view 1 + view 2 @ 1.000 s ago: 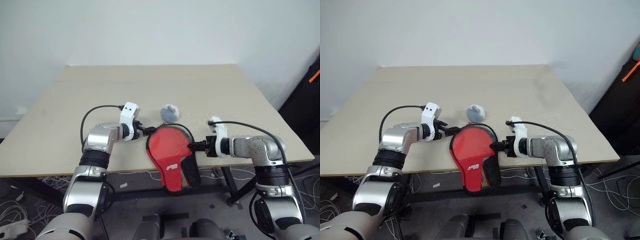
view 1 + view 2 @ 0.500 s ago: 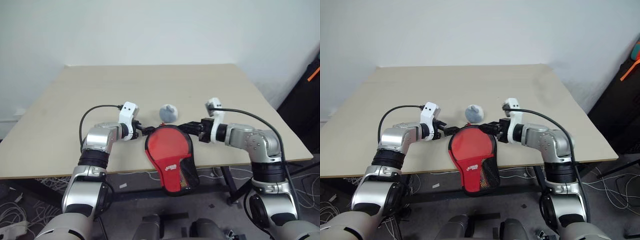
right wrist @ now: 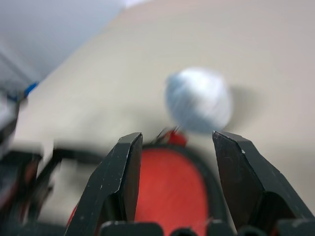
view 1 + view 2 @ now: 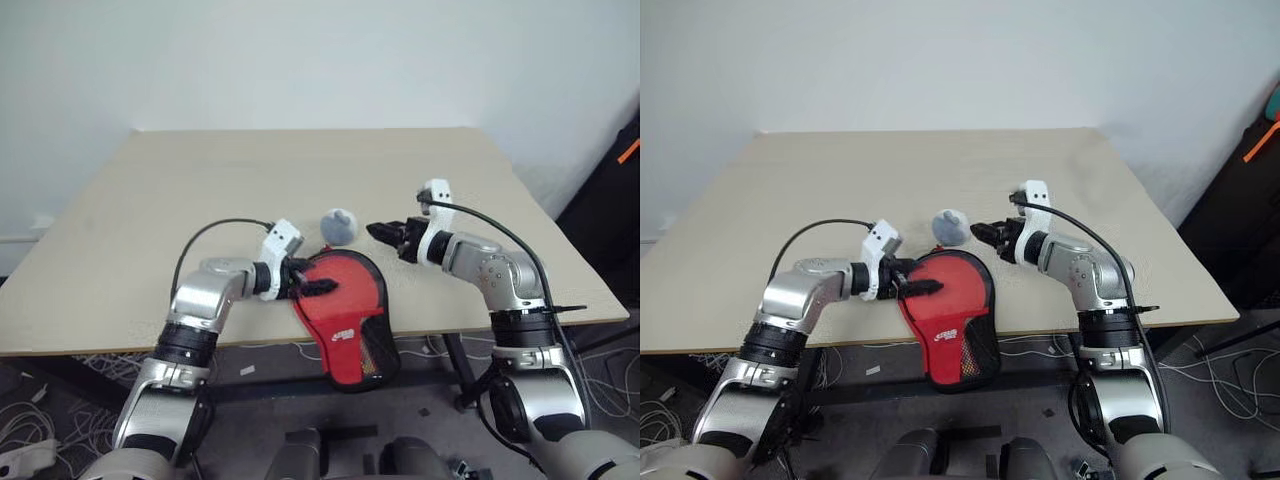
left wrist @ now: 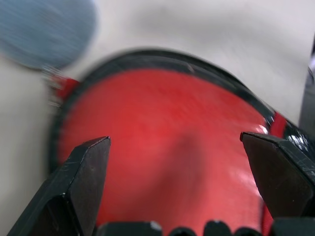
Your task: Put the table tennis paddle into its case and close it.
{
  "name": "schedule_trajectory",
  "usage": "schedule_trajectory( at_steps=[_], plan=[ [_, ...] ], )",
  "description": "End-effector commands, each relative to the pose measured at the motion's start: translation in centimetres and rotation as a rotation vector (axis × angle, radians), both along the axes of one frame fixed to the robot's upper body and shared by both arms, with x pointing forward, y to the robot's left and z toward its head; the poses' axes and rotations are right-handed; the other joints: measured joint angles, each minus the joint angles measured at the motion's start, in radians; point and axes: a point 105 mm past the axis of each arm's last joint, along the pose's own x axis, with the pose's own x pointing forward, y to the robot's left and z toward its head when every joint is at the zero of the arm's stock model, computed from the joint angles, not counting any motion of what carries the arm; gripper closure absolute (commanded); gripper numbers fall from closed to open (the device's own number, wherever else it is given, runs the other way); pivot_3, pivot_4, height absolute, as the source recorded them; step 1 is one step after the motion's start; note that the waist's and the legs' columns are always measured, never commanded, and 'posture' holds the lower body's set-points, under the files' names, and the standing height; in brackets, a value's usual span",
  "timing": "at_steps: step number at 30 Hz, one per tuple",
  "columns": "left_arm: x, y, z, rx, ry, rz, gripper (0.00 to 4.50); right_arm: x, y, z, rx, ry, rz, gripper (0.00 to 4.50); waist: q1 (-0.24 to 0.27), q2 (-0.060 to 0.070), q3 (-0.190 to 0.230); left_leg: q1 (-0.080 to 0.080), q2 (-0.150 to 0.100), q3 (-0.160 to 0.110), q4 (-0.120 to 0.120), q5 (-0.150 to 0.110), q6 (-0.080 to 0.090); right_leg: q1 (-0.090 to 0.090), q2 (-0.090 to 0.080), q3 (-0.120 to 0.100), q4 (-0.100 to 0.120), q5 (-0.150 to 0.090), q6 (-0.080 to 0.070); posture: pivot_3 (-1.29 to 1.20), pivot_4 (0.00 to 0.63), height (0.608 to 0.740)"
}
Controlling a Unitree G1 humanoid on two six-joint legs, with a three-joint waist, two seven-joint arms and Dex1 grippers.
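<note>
Left wrist view: left gripper [image 5: 179, 169] wide open over the case [image 4: 345, 310], right gripper [image 4: 383, 231] half-open, empty. Overhanging at 6 o'clock, it might slide off.

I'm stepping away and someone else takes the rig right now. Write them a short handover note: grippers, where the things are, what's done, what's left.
Left gripper: fingers wide open, holding nothing, over the round head of the case.
Right gripper: fingers apart, empty, raised above the table beside the small grey-white soft ball.
The red and black fabric paddle-shaped case lies at the near edge of the pale wooden table, its narrow end hanging over. The red rubber table tennis paddle shows inside it through the clear side.
Done: paddle is in the case.
Left: I cannot tell how far the zip is shut; check it and finish closing.
</note>
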Motion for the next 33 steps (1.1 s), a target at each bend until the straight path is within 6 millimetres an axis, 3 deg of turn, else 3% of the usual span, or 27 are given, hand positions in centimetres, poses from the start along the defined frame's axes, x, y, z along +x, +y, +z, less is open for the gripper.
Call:
schedule_trajectory(
  at_steps=[1,9,11,23,27,32,33],
  plan=[
    [0.9,-0.8,0.5,0.025,-0.065,0.02,0.0,0.8,-0.4,2.5,0.04,-0.081,-0.033,2.04,0.0,0.0,0.0,0.0,0.0,0.0,0.0,0.0,0.0,0.0,0.0,0.0,0.0,0.0,0.0,0.0,0.0,0.722],
    [1.8,-1.5,-0.5,0.045,-0.056,0.053,0.0,0.8,-0.3,1.6,0.015,-0.06,-0.039,2.04,0.0,0.0,0.0,0.0,-0.001,0.001,0.001,0.001,0.002,0.002,0.0,-0.001,0.0,-0.001,0.003,0.0,0.0,0.722],
    [1.9,-1.5,-0.6,0.059,-0.067,0.054,0.38,0.8,-0.3,1.5,0.015,-0.057,-0.04,2.01,0.0,0.0,0.0,0.0,-0.001,0.001,0.001,0.001,0.002,0.002,0.0,0.0,0.0,-0.001,0.003,0.0,0.0,0.722],
    [1.1,-1.5,-1.2,0.095,-0.06,0.019,4.48,1.3,-0.5,1.7,0.042,-0.036,-0.057,2.01,0.0,0.0,0.0,0.0,-0.001,0.001,0.001,0.001,0.002,0.001,0.0,0.0,0.0,-0.001,0.003,0.0,0.0,0.722],
    [0.0,-1.2,-2.9,0.182,-0.016,-0.012,4.48,2.3,0.3,2.0,0.013,-0.05,-0.071,2.01,-0.002,0.001,0.0,0.0,-0.001,0.001,0.001,0.001,0.002,0.001,0.0,0.0,0.0,-0.001,0.003,0.0,0.0,0.722],
    [-0.8,-1.4,-3.6,0.193,0.021,-0.017,4.48,3.4,3.1,1.8,-0.066,-0.082,-0.046,2.01,-0.003,0.003,0.0,0.003,-0.001,0.001,0.0,0.001,0.002,0.002,0.001,0.001,0.001,-0.001,0.002,0.0,0.0,0.722],
    [-0.8,-1.4,-3.7,0.196,0.024,-0.016,4.5,3.7,3.5,1.7,-0.07,-0.086,-0.044,1.85,-0.003,0.003,0.0,0.004,-0.001,0.001,0.0,0.001,0.002,0.002,0.001,0.001,0.001,-0.001,0.002,0.0,0.0,0.722]
  ],
)
